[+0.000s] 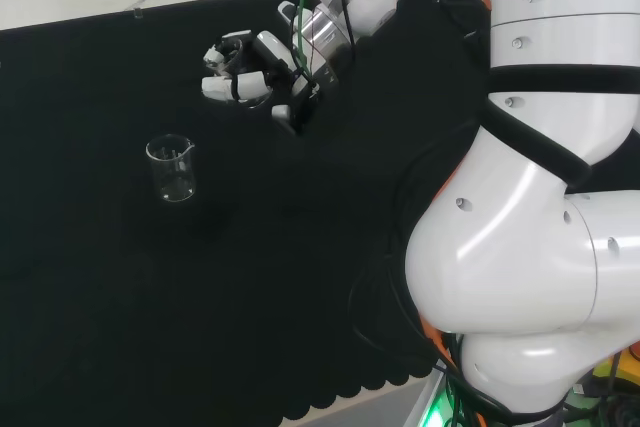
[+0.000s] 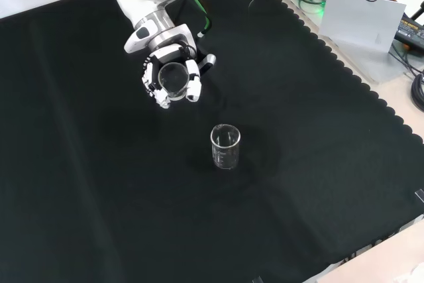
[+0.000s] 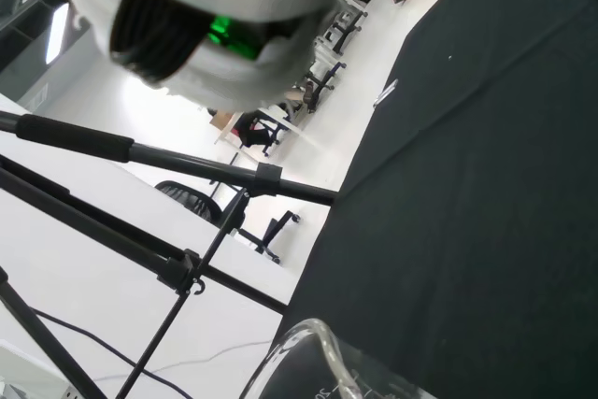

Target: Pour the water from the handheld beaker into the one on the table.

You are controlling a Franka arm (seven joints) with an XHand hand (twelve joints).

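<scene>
The hand (image 2: 173,77) has its fingers curled round a clear beaker (image 2: 173,79), which it carries above the cloth (image 2: 79,183). In the front view the mouth of this beaker faces the camera, so it seems already tilted. I cannot tell if there is water in it.

The second beaker (image 2: 225,146) stands upright on the cloth, near the middle, well away from every edge. It looks empty. In the front view it is below and a little right of the hand, and apart from it. In the head view it (image 1: 171,168) is lower left of the hand (image 1: 243,75).

I judge the step to be the approach before pouring. The next move calls for bringing the held beaker's lip over the standing beaker's mouth, then tilting it slowly, so that nothing spills onto the cloth.
</scene>
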